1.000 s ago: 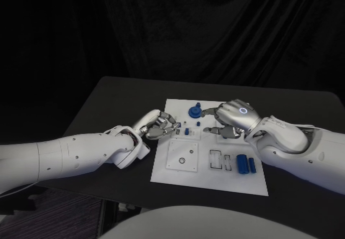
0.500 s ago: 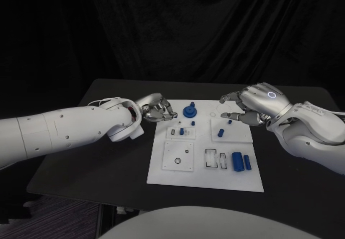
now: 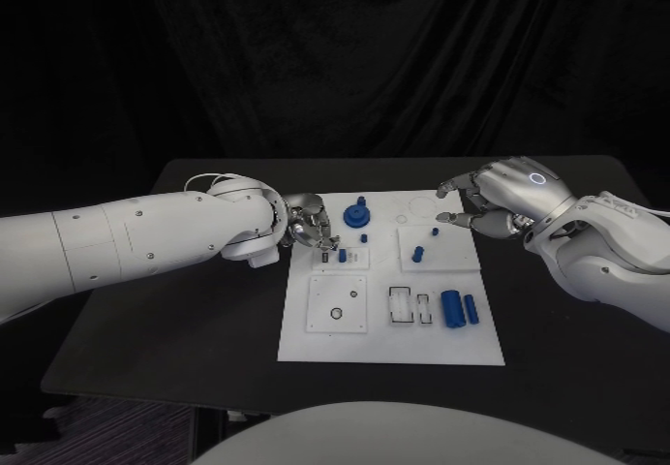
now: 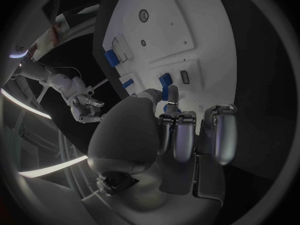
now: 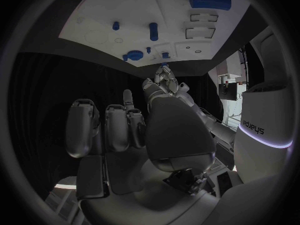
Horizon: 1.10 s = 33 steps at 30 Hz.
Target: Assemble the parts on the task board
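The white task board (image 3: 366,339) lies mid-table. On it are a round blue part (image 3: 357,213), an upright blue peg (image 3: 417,255), a small blue peg (image 3: 341,255) and two blue cylinders (image 3: 460,308) lying side by side. My left hand (image 3: 313,231) hovers at the board's left edge with its fingers (image 4: 187,132) curled in. I cannot tell whether it touches or pinches the small blue peg (image 4: 165,92). My right hand (image 3: 486,205) is off the board's far right corner, its fingers (image 5: 106,125) curled with nothing in them.
A raised square plate (image 3: 337,302) with a small ring and two rectangular slots (image 3: 412,306) take up the board's near half. Bare black table (image 3: 167,320) lies on either side. A black curtain closes off the back.
My right hand has drawn back off the board's far right, uncovering the upright peg. My left hand stays curled at the board's left edge. The camera has shifted.
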Available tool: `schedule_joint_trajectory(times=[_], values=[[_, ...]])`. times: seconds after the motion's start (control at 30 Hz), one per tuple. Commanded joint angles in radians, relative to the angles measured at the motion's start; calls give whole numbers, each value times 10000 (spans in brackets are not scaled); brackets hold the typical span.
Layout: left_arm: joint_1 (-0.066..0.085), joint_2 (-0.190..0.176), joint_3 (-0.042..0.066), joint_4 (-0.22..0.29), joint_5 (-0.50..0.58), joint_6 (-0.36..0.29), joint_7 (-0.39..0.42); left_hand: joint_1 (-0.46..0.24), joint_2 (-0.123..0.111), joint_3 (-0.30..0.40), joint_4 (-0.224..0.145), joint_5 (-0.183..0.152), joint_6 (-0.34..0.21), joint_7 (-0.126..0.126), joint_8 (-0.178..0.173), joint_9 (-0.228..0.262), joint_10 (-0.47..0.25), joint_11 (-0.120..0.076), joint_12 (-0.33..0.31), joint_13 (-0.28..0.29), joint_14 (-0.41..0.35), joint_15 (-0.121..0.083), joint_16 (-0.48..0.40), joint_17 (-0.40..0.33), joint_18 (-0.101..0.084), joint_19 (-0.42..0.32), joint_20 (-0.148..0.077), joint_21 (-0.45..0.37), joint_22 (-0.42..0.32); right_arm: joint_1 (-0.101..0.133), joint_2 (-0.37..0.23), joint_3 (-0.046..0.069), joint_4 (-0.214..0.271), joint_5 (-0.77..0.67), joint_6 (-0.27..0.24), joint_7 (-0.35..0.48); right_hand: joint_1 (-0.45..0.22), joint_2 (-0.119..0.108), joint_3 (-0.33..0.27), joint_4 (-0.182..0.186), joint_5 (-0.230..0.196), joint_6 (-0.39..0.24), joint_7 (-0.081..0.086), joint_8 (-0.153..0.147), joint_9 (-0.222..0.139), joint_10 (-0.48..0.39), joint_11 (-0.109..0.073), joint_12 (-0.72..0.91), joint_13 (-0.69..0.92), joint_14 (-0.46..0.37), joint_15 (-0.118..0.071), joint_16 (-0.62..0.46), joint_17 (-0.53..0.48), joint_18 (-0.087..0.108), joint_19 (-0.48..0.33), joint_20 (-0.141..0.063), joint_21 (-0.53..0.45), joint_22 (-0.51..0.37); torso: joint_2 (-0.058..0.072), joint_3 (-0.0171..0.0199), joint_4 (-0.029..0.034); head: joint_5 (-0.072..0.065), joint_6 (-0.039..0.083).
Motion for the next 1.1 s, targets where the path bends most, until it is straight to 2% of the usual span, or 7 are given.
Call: schedule_joint_trajectory(times=[0.03, 0.1, 0.33, 0.6, 0.73, 0.93, 1.1], values=[[36, 77, 7, -33, -140, 619, -1090, -126, 35, 1207, -1118, -21, -153, -231, 53, 87, 1041, -18, 26, 2618, 1057, -97, 26, 2634, -4, 321, -67, 47, 2139, -9, -45, 4, 17, 200, 58, -78, 39, 89, 37, 45, 37, 90, -25, 52, -16, -47, 33, -81, 970, 337, 33, -74, -32, 136, -54, -9, -60, 1819, 68, 89, -45, 6, -2], [39, 126, 7, -46, -142, 633, -1379, -286, 16, 1362, -1238, 28, -148, -239, 62, 180, 1041, -27, 26, 2618, 1057, -109, 26, 2634, -2, 330, -80, 38, 2136, -11, -82, 4, 28, 218, 68, -87, 34, 94, 37, 54, 39, 102, -26, 50, -25, -59, 33, -93, 955, 332, 33, -85, -43, 136, -55, -8, -65, 1818, 116, 140, -74, 52, -2], [39, 137, 7, 63, -143, 320, -1706, -568, -5, 1617, -1442, 23, -142, -253, 63, 320, 1041, -42, 26, 2618, 1057, -127, 26, 2634, 5, 331, -98, 3, 2124, -15, -133, 4, 38, 432, 252, -134, 18, 109, 38, 84, 40, 139, -26, 44, -57, -124, 36, -159, 870, 315, 35, -130, -96, 152, -85, -5, -143, 1795, 234, 170, -107, 99, -2], [36, -3, 6, 260, -143, -9, -1827, -822, -23, 1829, -1635, 106, -139, -256, 57, 441, 1041, -49, 26, 2618, 1057, -136, 26, 2634, 7, 335, -109, -17, 2120, -29, -118, 4, 40, 486, 466, -197, -1, 123, 37, 118, 31, 155, -23, 23, -98, -209, 40, -245, 761, 294, 40, -187, -161, 168, -117, 0, -226, 1771, 258, 151, -66, 78, -2], [36, -108, 6, 373, -143, -12, -1919, -848, -24, 1843, -1651, 116, -137, -257, 57, 452, 1041, -50, 26, 2618, 1057, -136, 26, 2634, 9, 332, -110, -25, 2117, -42, -91, 4, 24, 493, 552, -229, -2, 125, 37, 125, 25, 156, -23, 16, -109, -236, 40, -274, 726, 289, 40, -199, -174, 170, -122, 1, -241, 1767, 233, 154, -91, 143, -2], [35, -202, 5, 466, -143, -43, -1988, -890, -27, 1863, -1677, 130, -130, -260, 57, 469, 1041, -51, 26, 2618, 1057, -138, 26, 2634, 9, 333, -111, -29, 2117, -57, -51, 4, -13, 496, 614, -248, -4, 128, 38, 130, 18, 156, -22, 10, -120, -271, 40, -308, 682, 283, 41, -214, -191, 175, -132, 2, -265, 1760, 245, 135, -82, 154, -2], [34, -295, 5, 558, -143, -66, -2022, -917, -28, 1877, -1695, 141, -125, -261, 57, 480, 1041, -53, 26, 2618, 1057, -138, 26, 2634, 10, 331, -113, -34, 2115, -69, -26, 4, -38, 509, 708, -285, -2, 131, 40, 134, 14, 158, -23, 5, -129, -281, 40, -320, 668, 279, 41, -224, -203, 182, -144, 3, -296, 1751, 222, 152, -79, 151, -2]])
